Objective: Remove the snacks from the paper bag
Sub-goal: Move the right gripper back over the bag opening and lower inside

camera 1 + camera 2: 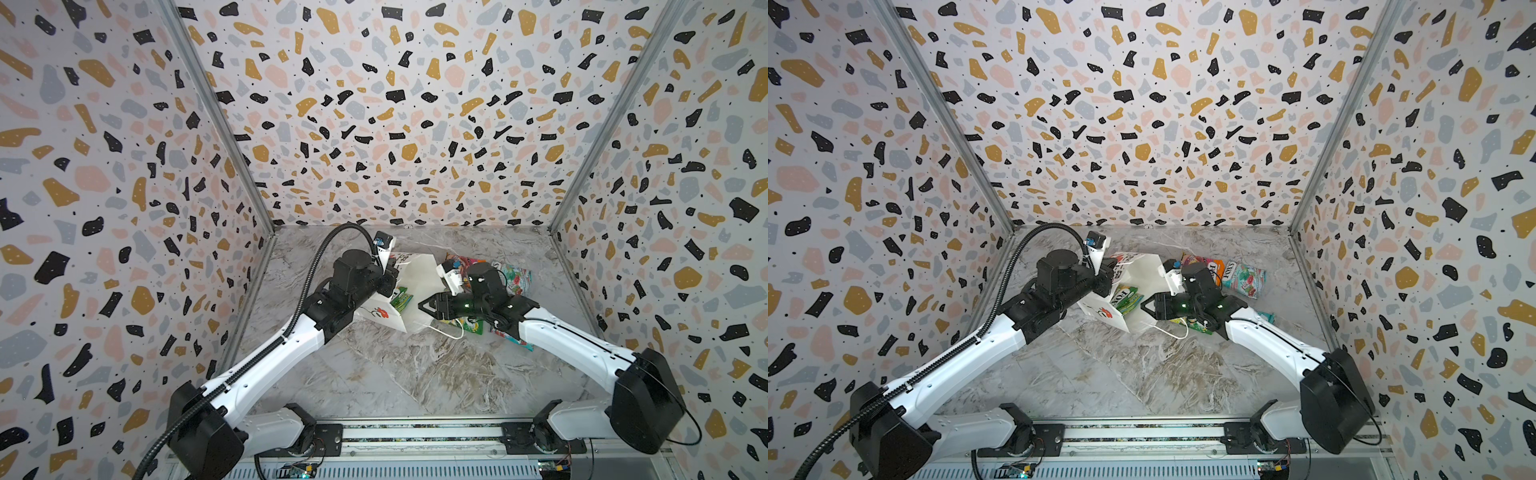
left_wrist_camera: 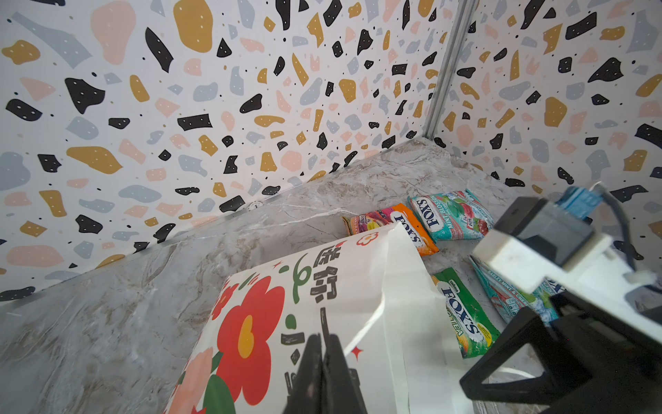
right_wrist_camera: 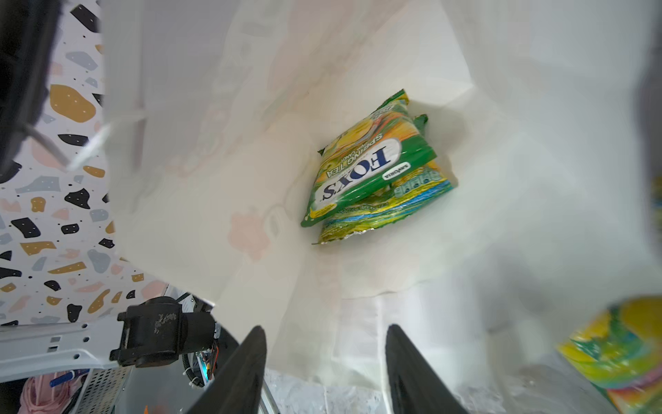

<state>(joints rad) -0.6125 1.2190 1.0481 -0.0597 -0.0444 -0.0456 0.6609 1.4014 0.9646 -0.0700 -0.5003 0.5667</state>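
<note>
The white paper bag [image 1: 419,270] lies on its side, its mouth facing my right arm and its red flower [image 2: 250,322] on the outer wall. My left gripper [image 2: 324,340] is shut on the bag's upper wall and holds the mouth up. Inside lie two green-yellow snacks [image 3: 372,168], one stacked on the other [image 3: 394,211]. They also show in a top view [image 1: 1127,297]. My right gripper [image 3: 326,333] stands open at the bag's mouth with nothing between its fingers, short of the packets. Both top views show it [image 1: 424,305].
Outside the bag on the marble table lie an orange-pink packet [image 2: 390,222], a teal packet [image 2: 451,215], a green packet [image 2: 465,315] and a second teal one [image 2: 508,297], partly under my right arm. A white cord handle [image 1: 444,332] trails in front of the bag.
</note>
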